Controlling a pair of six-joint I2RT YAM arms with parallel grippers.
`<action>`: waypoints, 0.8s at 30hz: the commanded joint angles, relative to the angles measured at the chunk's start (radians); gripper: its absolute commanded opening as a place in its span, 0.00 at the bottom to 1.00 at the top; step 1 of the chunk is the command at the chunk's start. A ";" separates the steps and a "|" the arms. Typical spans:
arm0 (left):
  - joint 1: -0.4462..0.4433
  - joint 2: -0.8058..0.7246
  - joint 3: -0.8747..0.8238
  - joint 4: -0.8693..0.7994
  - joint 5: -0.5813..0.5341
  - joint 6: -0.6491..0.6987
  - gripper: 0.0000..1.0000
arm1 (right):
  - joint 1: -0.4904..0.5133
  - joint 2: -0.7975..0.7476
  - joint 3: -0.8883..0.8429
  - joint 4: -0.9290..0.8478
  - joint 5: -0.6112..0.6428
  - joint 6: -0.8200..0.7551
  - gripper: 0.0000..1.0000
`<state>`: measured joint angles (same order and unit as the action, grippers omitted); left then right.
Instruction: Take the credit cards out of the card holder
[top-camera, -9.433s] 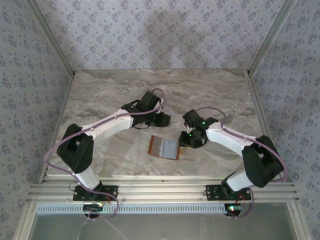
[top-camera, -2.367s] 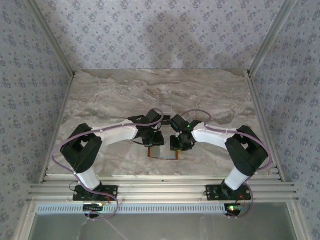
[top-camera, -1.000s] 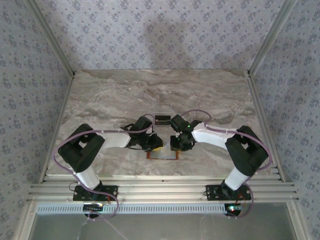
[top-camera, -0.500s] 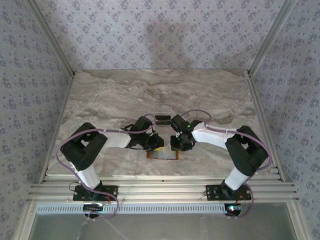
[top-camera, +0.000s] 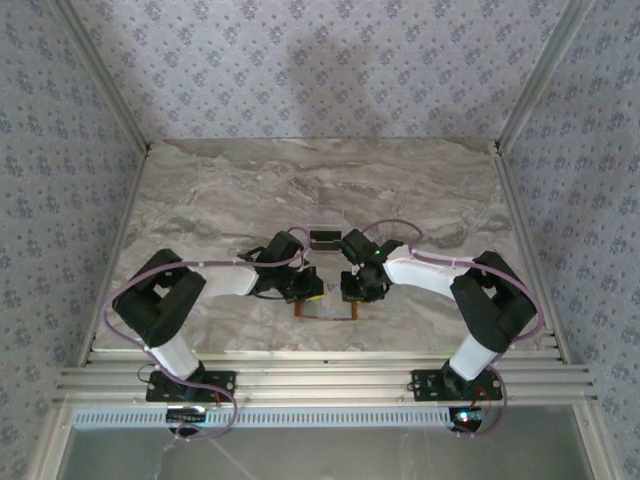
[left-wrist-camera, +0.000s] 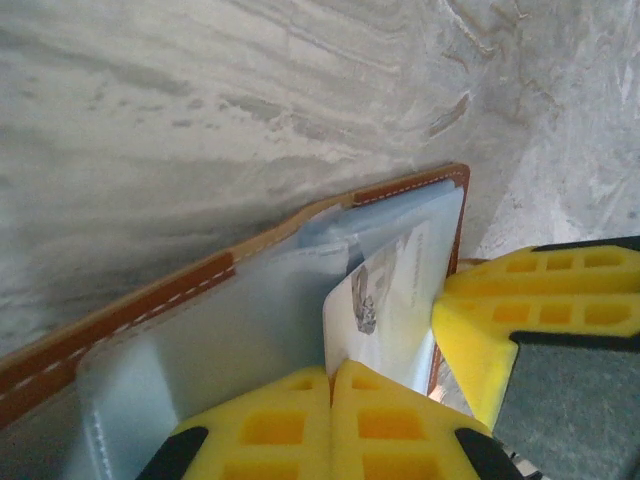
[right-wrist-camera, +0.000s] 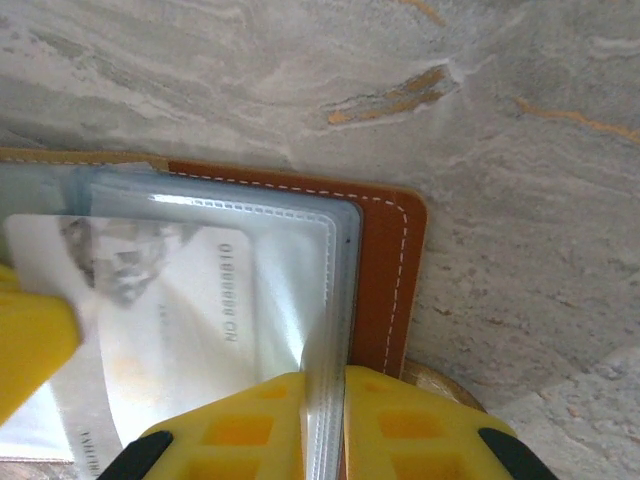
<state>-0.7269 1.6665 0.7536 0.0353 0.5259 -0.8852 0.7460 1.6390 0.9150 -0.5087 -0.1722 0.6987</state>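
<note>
left hand (left-wrist-camera: 330, 385) pinches pale card (left-wrist-camera: 390, 290) in card holder (left-wrist-camera: 150, 300).

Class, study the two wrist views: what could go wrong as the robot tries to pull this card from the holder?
1. The left gripper pinches just the edge of the credit card; a grip that thin may slip off.
2. The right gripper holds the card holder only by its clear pocket lip, so the holder may drag along or the pocket may stretch.

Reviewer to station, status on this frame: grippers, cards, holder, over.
Status: left gripper shut on pale card; right gripper shut on card holder sleeve edge. Card not yet out. Grippers crowded together.
</note>
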 joint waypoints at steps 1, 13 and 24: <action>0.009 -0.061 0.050 -0.238 -0.073 0.115 0.05 | 0.003 0.017 -0.014 -0.048 0.007 -0.008 0.17; 0.008 -0.164 0.237 -0.599 -0.219 0.409 0.00 | 0.000 -0.021 -0.002 -0.063 0.013 -0.012 0.17; 0.006 -0.202 0.396 -0.707 -0.271 0.850 0.00 | -0.006 -0.090 0.031 -0.125 0.020 -0.025 0.17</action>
<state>-0.7216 1.4883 1.0885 -0.6083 0.2905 -0.2256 0.7452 1.5860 0.9161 -0.5720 -0.1711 0.6884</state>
